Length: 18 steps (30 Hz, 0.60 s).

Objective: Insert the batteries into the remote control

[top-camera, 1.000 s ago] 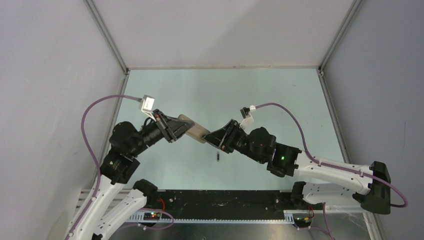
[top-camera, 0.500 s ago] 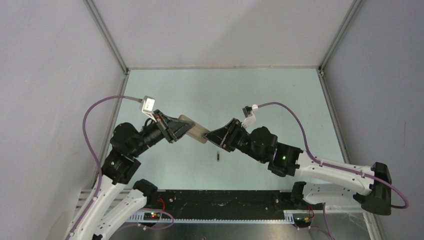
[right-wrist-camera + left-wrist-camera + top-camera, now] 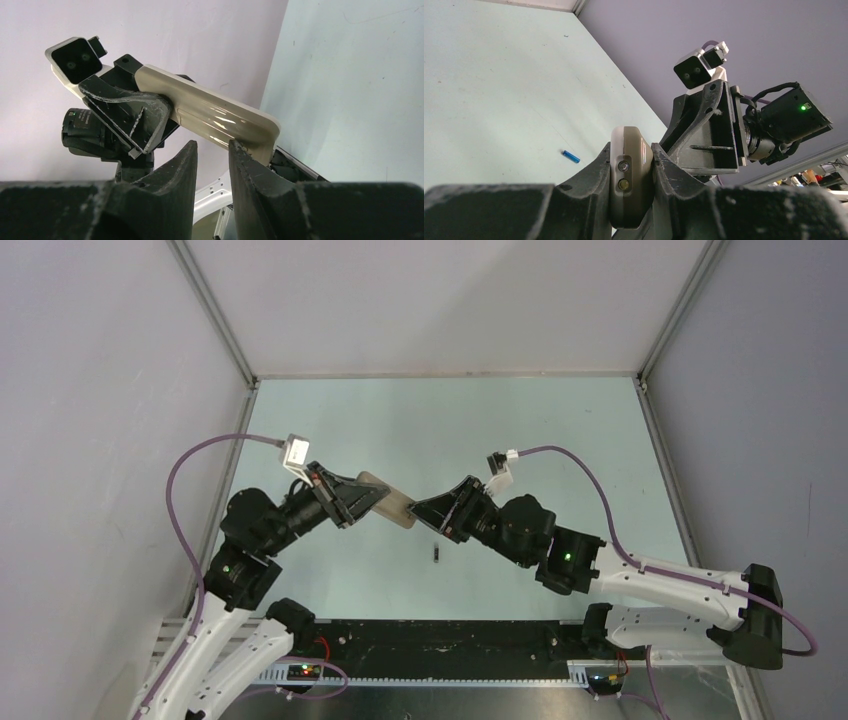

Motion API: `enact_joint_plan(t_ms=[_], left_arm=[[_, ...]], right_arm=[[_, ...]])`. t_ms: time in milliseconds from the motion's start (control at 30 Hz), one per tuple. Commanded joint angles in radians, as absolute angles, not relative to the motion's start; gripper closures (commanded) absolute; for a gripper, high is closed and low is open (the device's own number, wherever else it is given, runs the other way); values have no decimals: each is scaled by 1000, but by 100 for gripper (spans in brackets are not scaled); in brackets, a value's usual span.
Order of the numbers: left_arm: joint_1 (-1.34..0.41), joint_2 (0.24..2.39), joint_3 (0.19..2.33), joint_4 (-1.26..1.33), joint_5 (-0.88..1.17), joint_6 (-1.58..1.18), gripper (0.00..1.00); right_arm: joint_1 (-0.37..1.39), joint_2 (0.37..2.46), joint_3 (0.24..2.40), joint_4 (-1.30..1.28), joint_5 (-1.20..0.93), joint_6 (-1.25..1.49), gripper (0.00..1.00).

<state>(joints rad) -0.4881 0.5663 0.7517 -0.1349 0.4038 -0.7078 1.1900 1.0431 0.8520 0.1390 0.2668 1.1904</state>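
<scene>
Smooth pale-green table (image 3: 560, 440). The left gripper (image 3: 631, 152) clamps the glossy, rounded beige remote control (image 3: 628, 187); the right gripper (image 3: 212, 150), jaws slightly parted and empty, touches its end.

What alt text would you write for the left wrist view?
The left arm's fingers clamp a beige-grey remote control end-on in the foreground. Behind it are the right arm's fingers and wrist camera, and a blue battery lies on the green table to the left.
</scene>
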Motion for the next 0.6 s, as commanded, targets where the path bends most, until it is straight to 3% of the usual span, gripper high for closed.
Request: enact_joint_plan(t_ms=[0,567], left_arm=[[-483,550,747,-71,397,-711,100],[-483,534,712,-6,426,-730,100]], right_arm=[[1197,1021,837,135,316,1245,66],[1194,1050,811,167,306,1314,67]])
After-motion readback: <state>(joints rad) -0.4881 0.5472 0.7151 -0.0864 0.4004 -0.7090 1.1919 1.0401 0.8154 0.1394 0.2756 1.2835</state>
